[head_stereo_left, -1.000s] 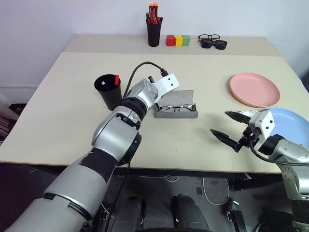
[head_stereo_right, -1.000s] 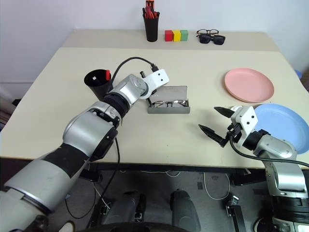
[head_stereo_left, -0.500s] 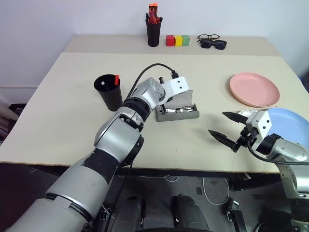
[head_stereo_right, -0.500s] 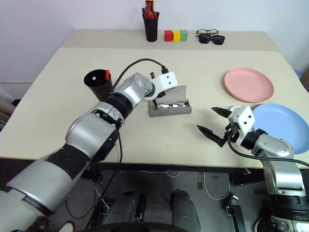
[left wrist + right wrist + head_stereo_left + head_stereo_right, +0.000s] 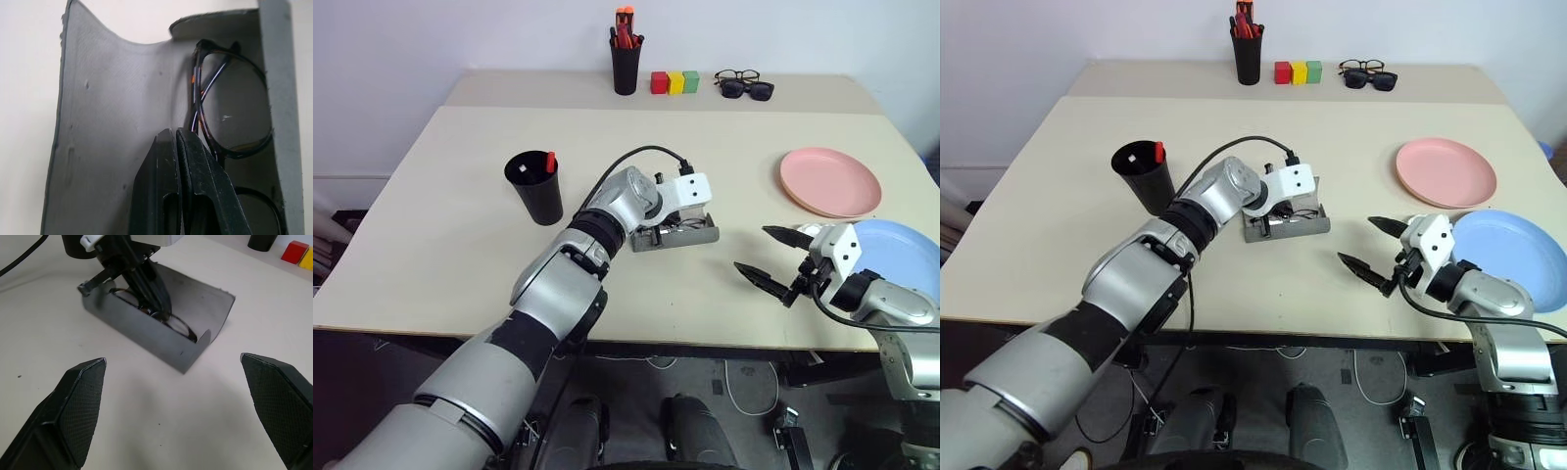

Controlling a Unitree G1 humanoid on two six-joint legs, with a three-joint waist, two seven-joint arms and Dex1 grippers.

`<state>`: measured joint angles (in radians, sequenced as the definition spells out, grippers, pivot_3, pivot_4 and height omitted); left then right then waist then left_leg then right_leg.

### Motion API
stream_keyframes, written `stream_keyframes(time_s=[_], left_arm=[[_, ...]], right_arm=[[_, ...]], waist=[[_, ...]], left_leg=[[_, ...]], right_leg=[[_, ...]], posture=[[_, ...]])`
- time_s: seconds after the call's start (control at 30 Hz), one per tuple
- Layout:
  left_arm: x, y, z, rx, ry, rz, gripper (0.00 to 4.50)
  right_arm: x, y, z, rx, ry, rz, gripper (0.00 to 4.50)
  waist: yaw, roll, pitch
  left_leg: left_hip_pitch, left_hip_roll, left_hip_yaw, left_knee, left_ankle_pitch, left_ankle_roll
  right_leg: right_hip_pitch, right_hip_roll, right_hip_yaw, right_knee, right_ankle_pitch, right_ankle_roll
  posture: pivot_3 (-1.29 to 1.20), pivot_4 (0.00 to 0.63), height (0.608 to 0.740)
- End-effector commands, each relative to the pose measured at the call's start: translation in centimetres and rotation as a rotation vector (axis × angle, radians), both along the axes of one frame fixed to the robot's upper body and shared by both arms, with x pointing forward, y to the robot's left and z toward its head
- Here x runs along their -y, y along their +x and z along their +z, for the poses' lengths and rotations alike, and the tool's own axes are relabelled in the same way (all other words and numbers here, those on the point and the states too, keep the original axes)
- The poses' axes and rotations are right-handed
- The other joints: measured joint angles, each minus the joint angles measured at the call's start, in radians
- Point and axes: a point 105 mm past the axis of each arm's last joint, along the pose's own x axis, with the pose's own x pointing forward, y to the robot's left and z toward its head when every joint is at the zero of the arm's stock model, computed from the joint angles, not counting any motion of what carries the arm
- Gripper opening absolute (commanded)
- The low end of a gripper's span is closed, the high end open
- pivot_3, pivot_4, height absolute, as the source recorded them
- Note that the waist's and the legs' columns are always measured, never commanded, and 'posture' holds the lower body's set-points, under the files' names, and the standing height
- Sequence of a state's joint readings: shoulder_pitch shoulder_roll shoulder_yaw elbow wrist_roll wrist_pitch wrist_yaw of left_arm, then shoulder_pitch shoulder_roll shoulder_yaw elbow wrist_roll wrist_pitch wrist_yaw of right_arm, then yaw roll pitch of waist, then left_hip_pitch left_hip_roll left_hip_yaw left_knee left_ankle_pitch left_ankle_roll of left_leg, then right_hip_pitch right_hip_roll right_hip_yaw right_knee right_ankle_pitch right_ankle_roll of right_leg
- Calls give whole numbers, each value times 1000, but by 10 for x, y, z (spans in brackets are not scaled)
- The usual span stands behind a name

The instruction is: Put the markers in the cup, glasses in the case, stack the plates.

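The grey case (image 5: 683, 235) lies open mid-table with the glasses (image 5: 234, 112) inside it. My left gripper (image 5: 1278, 212) is shut with nothing in it. Its tips reach into the case between the raised lid (image 5: 107, 112) and the glasses, as the right wrist view also shows for the left gripper (image 5: 156, 293). My right gripper (image 5: 752, 249) hangs open near the front right, apart from the case. The black cup (image 5: 536, 188) at the left holds the markers, a red cap (image 5: 549, 162) and a white tip (image 5: 522, 168). The pink plate (image 5: 829, 181) sits at the right; the blue plate (image 5: 901, 250) lies partly behind my right arm.
At the back of the table stand a black pen holder (image 5: 625, 59) with red-orange pens, coloured blocks (image 5: 674, 82), and two other pairs of glasses (image 5: 744, 85). A black cable (image 5: 631, 157) arcs over my left wrist.
My left gripper has moved to the right along the case and turned. The case lid still stands up. The right gripper has kept still.
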<state>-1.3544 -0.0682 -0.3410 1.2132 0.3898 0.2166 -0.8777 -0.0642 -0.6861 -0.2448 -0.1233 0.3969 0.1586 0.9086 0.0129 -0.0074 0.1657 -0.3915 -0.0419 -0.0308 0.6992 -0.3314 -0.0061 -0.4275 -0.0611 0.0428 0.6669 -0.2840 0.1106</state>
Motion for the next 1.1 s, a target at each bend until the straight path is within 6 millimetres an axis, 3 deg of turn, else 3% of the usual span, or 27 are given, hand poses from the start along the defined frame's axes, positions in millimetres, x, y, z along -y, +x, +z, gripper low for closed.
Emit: stream_keyframes(time_s=[0.03,0.17,0.27,0.6,0.73,0.9,1.1], left_arm=[[13,-13,0,-30,-3,-96,66],[13,-20,-3,-32,10,-149,66],[14,-15,7,12,-28,-123,66],[9,0,80,145,-196,-74,66],[-10,18,102,192,-230,66,66],[-45,44,76,330,-34,204,66],[-43,40,37,248,12,179,66]], right_arm=[[0,-1,9,50,2,1,4500],[0,-1,9,52,4,-3,4500],[0,-1,9,54,5,-6,4500],[1,2,10,61,5,-3,4500],[0,3,10,63,6,1,4500],[-2,6,10,68,10,6,4500],[-3,5,10,68,11,10,4500]], waist=[[0,0,0],[-1,0,0],[-1,0,0],[0,0,0],[-2,0,0],[-4,1,-1],[2,1,0]], left_leg=[[0,0,0,0,0,0],[0,0,0,0,0,0],[0,0,0,0,0,0],[0,0,0,0,0,0],[0,0,0,0,0,0],[1,0,0,0,0,0],[0,0,0,0,0,0]], right_leg=[[0,0,0,0,0,0],[0,0,0,0,0,0],[0,0,0,0,0,0],[0,0,0,0,0,0],[0,0,0,0,0,0],[0,0,0,1,0,0],[0,0,0,0,0,0]], posture=[[0,150,740],[0,150,740],[0,150,740],[0,150,740],[0,150,740],[0,150,740],[0,150,740]])
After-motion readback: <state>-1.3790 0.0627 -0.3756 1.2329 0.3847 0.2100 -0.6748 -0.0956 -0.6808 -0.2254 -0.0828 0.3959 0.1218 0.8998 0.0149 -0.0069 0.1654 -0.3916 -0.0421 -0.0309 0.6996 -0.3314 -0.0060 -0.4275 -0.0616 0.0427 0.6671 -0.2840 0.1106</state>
